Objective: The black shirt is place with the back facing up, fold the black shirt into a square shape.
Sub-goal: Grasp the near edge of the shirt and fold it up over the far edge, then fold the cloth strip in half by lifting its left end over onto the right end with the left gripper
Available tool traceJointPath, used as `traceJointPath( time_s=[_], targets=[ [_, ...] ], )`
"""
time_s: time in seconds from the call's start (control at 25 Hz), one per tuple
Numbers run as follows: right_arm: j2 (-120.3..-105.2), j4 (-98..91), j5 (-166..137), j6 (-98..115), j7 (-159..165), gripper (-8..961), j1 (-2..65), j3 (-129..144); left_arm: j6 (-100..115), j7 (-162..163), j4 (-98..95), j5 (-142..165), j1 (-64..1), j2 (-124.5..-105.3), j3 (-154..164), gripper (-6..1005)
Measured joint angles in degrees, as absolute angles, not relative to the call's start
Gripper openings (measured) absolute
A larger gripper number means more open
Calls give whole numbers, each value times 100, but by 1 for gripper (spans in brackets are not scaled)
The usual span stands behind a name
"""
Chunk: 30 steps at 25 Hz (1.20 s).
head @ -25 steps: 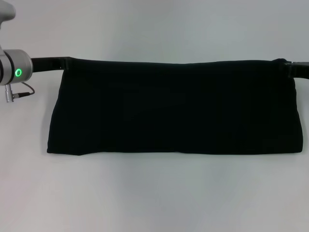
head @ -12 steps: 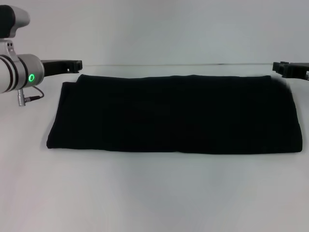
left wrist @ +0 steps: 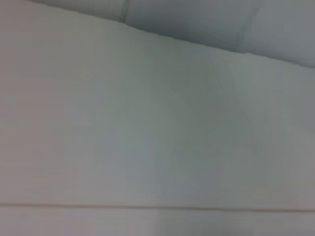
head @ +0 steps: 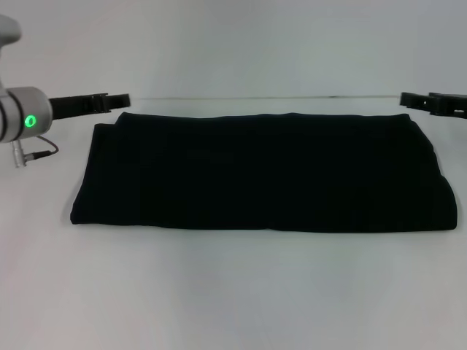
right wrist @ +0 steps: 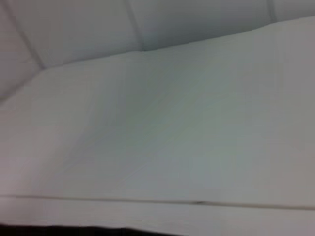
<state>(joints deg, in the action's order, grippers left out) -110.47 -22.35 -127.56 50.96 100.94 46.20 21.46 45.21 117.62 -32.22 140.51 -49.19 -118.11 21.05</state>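
Observation:
The black shirt (head: 263, 171) lies flat on the white table (head: 233, 292), folded into a wide low rectangle with its plain black side up. My left gripper (head: 120, 100) hovers just beyond the shirt's far left corner, open and holding nothing. My right gripper (head: 408, 100) hovers just beyond the far right corner, also open and empty. Neither touches the cloth. The left wrist view holds only white table and wall. Along one edge of the right wrist view runs a thin dark strip of the shirt (right wrist: 74, 232).
A pale wall rises behind the table's far edge (head: 255, 97). Bare white tabletop stretches in front of the shirt and to its left. The shirt's right end reaches almost to the side of the head view.
Both grippers let go of the shirt's far edge, which dropped onto the table. They then drew back and slightly inward from the far corners.

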Motion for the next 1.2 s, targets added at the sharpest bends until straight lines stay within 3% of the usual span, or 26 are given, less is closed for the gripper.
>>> traceJointPath(
  time_s=[0.32, 0.4, 0.76, 1.2],
  targets=[
    [-10982, -2707, -12755, 7231, 10465, 750, 4300, 2145, 8164, 12597, -4862, 14046, -4181, -11814, 1859, 827],
    [-10965, -2727, -12755, 7474, 10489, 749, 4253, 2142, 8667, 12755, -5030, 14051, -4049, -11788, 1757, 897],
    [-10957, -2731, -12778, 7645, 10455, 745, 4223, 2344, 9550, 13534, -5182, 14170, -3538, -11659, 1386, 895],
    [-10974, -2735, -12750, 7510, 10465, 745, 4308, 2676, 8998, 14507, -3986, 14651, -3682, -11603, 1420, 893]
  ],
)
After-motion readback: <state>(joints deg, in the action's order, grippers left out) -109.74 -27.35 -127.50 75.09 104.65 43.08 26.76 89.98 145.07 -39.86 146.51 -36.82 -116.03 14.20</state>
